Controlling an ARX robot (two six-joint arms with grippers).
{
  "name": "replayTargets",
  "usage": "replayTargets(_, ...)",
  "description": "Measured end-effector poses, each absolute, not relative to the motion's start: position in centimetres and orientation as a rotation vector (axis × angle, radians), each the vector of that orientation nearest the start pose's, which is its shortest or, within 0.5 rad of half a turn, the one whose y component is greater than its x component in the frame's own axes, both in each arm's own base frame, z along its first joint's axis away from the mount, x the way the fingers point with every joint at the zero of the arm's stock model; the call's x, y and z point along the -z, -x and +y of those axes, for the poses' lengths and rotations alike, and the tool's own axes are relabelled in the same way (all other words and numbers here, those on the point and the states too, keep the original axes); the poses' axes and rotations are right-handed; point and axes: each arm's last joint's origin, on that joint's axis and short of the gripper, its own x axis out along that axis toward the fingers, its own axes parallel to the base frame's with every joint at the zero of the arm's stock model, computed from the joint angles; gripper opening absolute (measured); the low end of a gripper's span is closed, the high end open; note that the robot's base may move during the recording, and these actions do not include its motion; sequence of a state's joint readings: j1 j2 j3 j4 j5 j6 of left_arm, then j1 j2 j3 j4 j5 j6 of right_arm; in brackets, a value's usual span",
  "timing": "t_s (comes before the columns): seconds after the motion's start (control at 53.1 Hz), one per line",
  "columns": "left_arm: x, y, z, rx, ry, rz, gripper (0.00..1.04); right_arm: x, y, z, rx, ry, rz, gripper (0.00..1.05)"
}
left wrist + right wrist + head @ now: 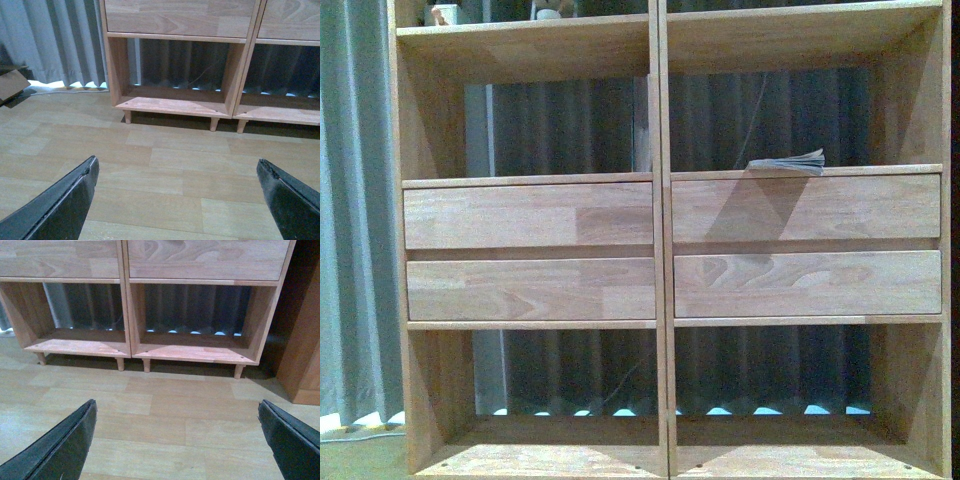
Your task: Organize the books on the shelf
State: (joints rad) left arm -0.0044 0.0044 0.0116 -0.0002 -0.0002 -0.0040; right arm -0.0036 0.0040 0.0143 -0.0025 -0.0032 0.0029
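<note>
Book (788, 162): one thin, pale volume lies flat, right of centre in the front view. It rests on the board above the upper right drawer (805, 208) of the shelf (658, 200), pages slightly fanned. A grey curtain (355, 200) fills the frame's left edge and shows through the open compartments. My left gripper (176, 162) and my right gripper (176, 404) each hang above the wooden floor (190, 150) facing the bottom compartments, jaws spread wide, gripping nothing.

One shelf (660, 120), four drawer fronts (528, 215), one book (788, 163), and two pincers: left pincer (176, 161) and right pincer (176, 403).
</note>
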Motion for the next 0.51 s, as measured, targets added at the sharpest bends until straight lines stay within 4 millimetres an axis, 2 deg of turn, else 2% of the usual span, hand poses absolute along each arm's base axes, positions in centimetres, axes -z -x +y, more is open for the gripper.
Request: replayTargets(0.509, -16.71, -9.73, -0.04, 0.004, 0.004, -0.007, 0.97, -16.78, -9.71, -0.03, 0.0, -0.003, -0.008, 0.98)
